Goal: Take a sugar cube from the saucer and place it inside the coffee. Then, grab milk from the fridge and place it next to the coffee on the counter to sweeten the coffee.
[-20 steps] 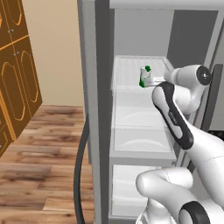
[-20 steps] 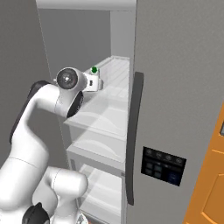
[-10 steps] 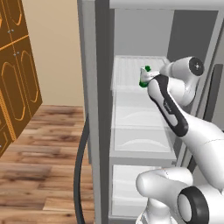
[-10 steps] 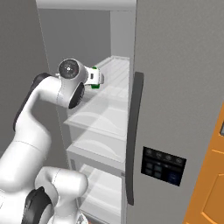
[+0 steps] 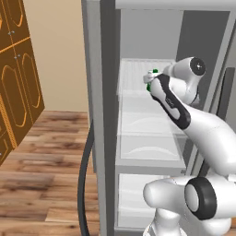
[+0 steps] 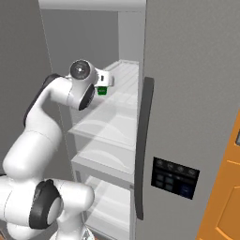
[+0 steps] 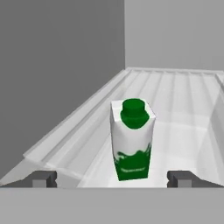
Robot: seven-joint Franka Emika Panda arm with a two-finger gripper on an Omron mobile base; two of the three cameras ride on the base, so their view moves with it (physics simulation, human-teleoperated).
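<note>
Milk (image 5: 150,79) mostly hidden behind the arm in left base view, only green top, a white sliver and a bit of the green lower part show. In right base view milk (image 6: 101,90) shows just a green patch under the hand. Gripper (image 7: 112,178) fingertips cut by hand view's bottom. Fridge (image 6: 187,117) cropped at top and bottom.

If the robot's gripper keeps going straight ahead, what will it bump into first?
Most likely the milk. In the hand view the carton stands upright on the fridge shelf, straight ahead of the open gripper and between the lines of its two fingertips. How much gap remains is hard to judge.
</note>
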